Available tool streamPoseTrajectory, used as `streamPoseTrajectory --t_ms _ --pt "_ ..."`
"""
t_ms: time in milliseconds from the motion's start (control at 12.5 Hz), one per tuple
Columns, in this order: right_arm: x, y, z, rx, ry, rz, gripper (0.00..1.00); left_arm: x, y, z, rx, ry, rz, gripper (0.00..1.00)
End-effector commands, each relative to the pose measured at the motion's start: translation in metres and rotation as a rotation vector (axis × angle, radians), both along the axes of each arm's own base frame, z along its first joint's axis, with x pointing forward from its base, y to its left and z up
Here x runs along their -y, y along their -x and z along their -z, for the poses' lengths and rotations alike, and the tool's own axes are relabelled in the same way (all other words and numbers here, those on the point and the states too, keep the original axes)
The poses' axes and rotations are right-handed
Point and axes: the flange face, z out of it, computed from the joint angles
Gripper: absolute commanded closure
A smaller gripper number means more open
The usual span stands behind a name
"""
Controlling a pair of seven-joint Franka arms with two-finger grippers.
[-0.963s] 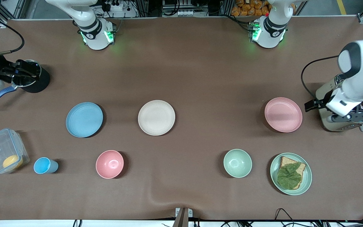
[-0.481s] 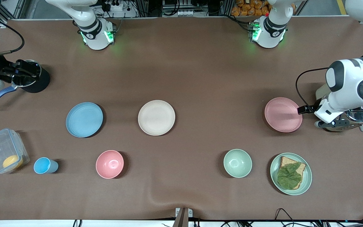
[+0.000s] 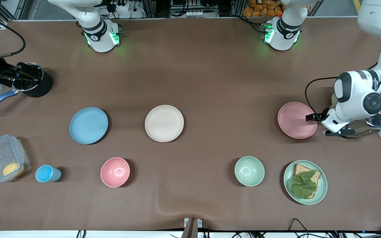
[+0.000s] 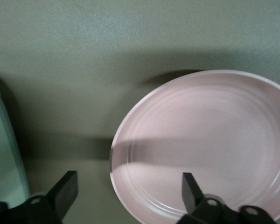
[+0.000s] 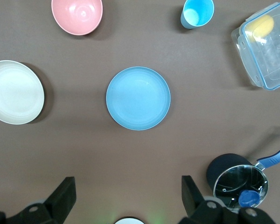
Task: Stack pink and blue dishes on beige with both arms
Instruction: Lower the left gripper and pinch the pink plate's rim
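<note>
The pink plate (image 3: 294, 119) lies flat toward the left arm's end of the table, beside the toaster. My left gripper (image 3: 317, 125) is open at that plate's toaster-side edge. In the left wrist view the left gripper (image 4: 128, 182) straddles the rim of the pink plate (image 4: 210, 140), one finger over the plate and one over the table. The beige plate (image 3: 164, 123) sits mid-table, with the blue plate (image 3: 88, 125) beside it toward the right arm's end. My right gripper (image 5: 127, 184) hangs open and empty high over the table, looking down on the blue plate (image 5: 138, 98); the front view shows it at the far left.
The toaster (image 3: 375, 124) stands close by the left arm's wrist. Nearer the camera are a pink bowl (image 3: 115, 172), a blue cup (image 3: 46, 174), a green bowl (image 3: 249, 171) and a green plate (image 3: 324, 185) with bread and a leaf. A clear box (image 3: 3, 162) and a black pot (image 3: 31, 82) sit at the right arm's end.
The left arm has swung from over the toaster toward the pink plate, bringing its open gripper to the plate's edge. The plates have not moved.
</note>
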Motion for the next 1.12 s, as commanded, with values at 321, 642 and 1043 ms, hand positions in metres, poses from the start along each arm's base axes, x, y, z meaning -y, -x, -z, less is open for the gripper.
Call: streamPoseTrajectory --t_ms 321,642,1043 --pt "0.002 0.006 -0.004 0.001 0.004 0.017 0.00 -0.023 -0.001 0.022 0.015 -0.029 0.039 0.15" --pt "0.002 0.005 -0.003 -0.001 0.004 0.017 0.00 -0.023 0.000 0.029 0.005 -0.026 0.033 0.47" --pt "0.002 0.006 -0.004 0.001 0.004 0.017 0.00 -0.021 -0.001 0.032 0.004 -0.019 0.011 1.00"
